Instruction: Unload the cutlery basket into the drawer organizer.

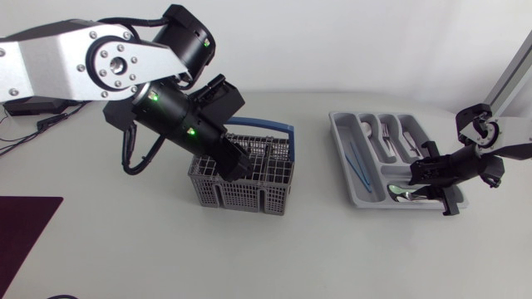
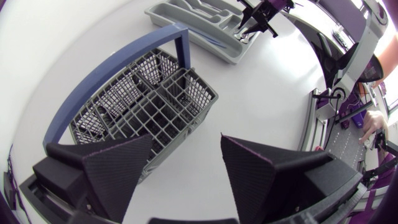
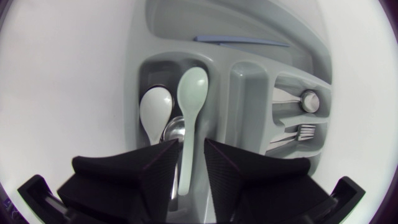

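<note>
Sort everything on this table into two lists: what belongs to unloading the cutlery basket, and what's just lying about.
Belongs to the job:
cutlery basket
drawer organizer
pale green spoon, in the organizer, between the open right gripper's fingers
left gripper, open over the basket

Lying about:
dark mat at the table's left side
black cable at its left edge

The head camera looks down from high over the bench on the cutlery basket and the drawer organizer. The left wrist camera sits close above the basket behind the left tool, with the organizer far ahead. The right wrist camera looks straight into the organizer from very near, so all three views share it.
</note>
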You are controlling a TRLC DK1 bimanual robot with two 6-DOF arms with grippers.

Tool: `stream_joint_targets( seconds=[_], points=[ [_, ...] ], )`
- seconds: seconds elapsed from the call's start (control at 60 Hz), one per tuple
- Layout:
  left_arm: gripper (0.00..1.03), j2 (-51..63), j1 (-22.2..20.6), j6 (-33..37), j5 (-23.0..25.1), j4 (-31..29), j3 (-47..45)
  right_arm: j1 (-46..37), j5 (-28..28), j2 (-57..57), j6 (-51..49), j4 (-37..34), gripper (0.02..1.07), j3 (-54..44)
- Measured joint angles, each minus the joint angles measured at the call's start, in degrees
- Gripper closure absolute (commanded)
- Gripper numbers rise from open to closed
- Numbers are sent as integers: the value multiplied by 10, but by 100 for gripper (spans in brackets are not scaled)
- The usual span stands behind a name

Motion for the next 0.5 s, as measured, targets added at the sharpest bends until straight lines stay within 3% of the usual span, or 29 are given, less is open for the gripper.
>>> stream_joint_targets(
  seconds=[0.1, 0.333, 0.5],
  points=[
    [10, -3, 0, 0, 0, 0, -2, 4, 8, -14, 10, -1, 8, -14],
    [10, -33, 16, 5, 0, 0, -35, 70, -15, -112, 86, -5, 8, -21],
    [14, -69, 60, 28, 9, 0, -76, 181, -28, -186, 219, -7, 19, -43]
  ],
)
